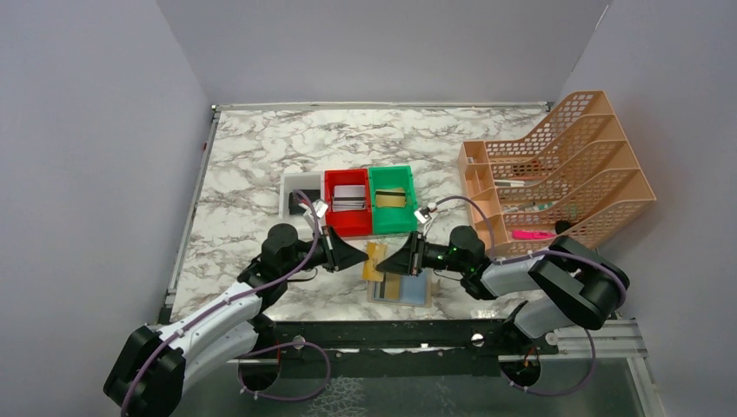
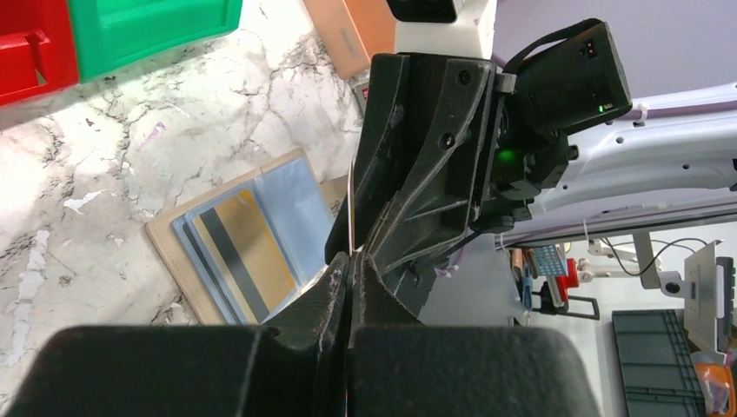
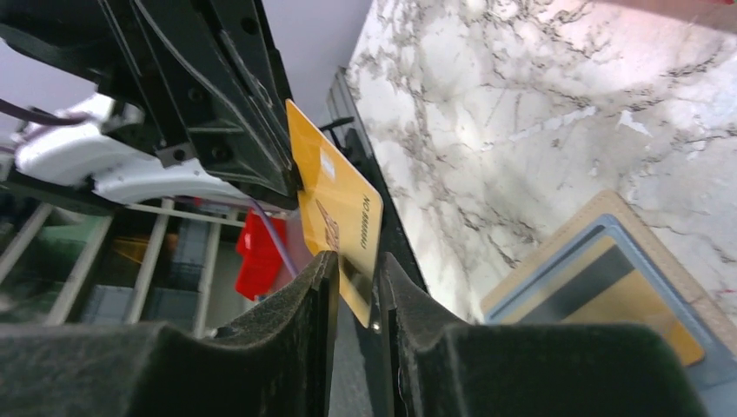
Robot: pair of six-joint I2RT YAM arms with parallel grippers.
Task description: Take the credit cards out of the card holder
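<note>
Mid-air handover above open card holder point(image 1: 415, 292), flat on table near arm bases. Left gripper point(image 2: 350, 261) clamped tight on yellow credit card point(image 3: 335, 200), held edge-up to offer free corner. Right gripper point(image 3: 356, 265) jaws narrow around corner, grip unconfirmed. Gold card point(image 2: 248, 252) in sleeve.

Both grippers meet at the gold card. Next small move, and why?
Probably close the right gripper firmly on the gold card before the left gripper lets go: the left is shut on one edge, and the card's other end sits between the right jaws.
</note>
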